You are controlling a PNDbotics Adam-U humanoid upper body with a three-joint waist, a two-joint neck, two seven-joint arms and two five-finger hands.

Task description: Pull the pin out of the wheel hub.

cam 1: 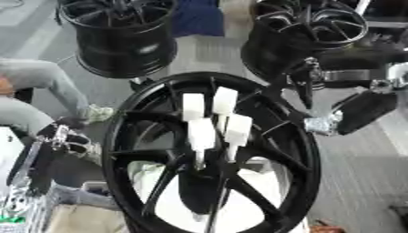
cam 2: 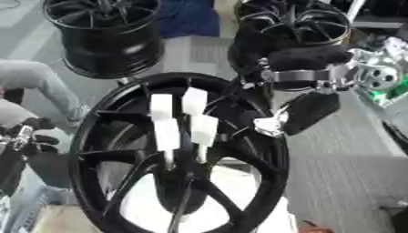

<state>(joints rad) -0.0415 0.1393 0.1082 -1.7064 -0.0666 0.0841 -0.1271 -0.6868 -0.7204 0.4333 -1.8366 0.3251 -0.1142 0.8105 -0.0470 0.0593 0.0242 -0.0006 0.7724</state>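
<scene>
A black hub [cam 1: 296, 150] fills the frame's centre, and four white pins [cam 1: 213, 119] stand in its middle. The right hand [cam 2: 307, 111] hangs at the hub's upper right rim; I cannot tell its finger state. The left hand [cam 1: 68, 139] sits mid-left with fingers partly open, holding nothing.

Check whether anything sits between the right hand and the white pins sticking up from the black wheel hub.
Nothing visible does. The right hand hangs over the upper right rim of the black spoked wheel hub; only open space above the spokes lies between it and the white block-topped pins at the centre.
</scene>
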